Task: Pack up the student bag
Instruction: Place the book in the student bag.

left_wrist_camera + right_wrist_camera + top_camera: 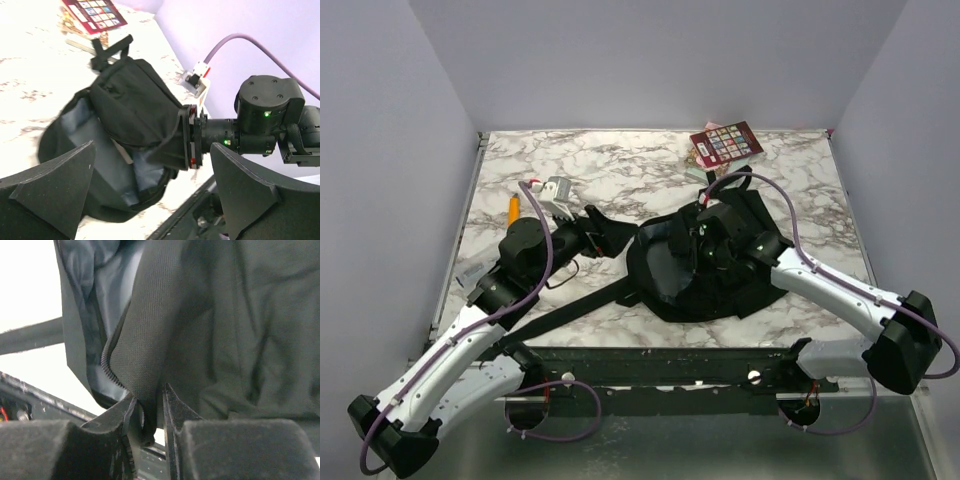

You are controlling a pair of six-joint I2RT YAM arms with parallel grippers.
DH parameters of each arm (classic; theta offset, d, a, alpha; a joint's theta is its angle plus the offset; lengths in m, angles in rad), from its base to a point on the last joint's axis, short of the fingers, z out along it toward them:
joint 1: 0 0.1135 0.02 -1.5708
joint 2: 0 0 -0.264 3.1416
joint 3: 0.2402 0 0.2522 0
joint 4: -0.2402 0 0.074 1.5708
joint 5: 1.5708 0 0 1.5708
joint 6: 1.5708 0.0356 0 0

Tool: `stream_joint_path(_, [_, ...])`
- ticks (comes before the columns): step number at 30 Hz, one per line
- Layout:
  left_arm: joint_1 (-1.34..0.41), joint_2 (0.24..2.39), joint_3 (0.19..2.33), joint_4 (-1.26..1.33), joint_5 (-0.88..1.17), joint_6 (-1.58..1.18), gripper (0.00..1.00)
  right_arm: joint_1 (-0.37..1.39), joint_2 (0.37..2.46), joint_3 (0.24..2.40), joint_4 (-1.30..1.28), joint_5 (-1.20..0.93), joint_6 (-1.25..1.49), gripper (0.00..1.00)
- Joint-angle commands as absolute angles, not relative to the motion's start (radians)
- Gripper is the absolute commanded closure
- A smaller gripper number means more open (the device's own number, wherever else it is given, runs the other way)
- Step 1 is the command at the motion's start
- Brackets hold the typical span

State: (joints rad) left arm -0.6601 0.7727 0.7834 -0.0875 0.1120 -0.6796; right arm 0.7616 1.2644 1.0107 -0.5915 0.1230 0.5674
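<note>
R tool: narrow, pinching student bag at zip rim.
L tool: gaping wide, empty, facing bag mouth lying just to its right.

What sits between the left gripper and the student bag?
Nothing: the tip of the open left gripper reaches the edge of the student bag, clearest in the top view.
</note>
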Motion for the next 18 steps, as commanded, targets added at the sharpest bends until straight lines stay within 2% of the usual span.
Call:
stream_joint_path(1, [-0.618, 0.796, 0.884, -0.2, 0.132, -0.514, 0.02, 0.738, 1.28, 0.946, -0.424, -0.141, 0.631, 0.68])
stream_joint_path(5, [-0.607, 0.867, 0.984, -0.215, 0.184, -0.447, 0.02, 0.638, 1.278, 0.996, -0.357, -0.271, 0.66, 0.5])
stream_joint_path(7, [-0.607, 0.901, 1.012, -0.212, 0.208, -0.421, 0.02, 0.539, 1.297, 1.033, -0.341, -0.362, 0.662, 0.34])
stream_joint_path(9, [-0.607, 0.92, 1.027, -0.21, 0.222, -0.385, 0.02, 0.445, 1.323, 1.075, -0.335, -0.399, 0.656, 0.25])
stream_joint_path(14, [-0.629, 0.886, 0.991, -0.207, 0.169, -0.28, 0.02, 0.238, 1.426, 1.162, -0.238, -0.486, 0.723, 0.18])
stream_joint_path(18, [-0.643, 0.85, 0.925, -0.178, 0.134, -0.219, 0.02, 0.125, 1.53, 1.174, -0.072, -0.38, 0.822, 0.14])
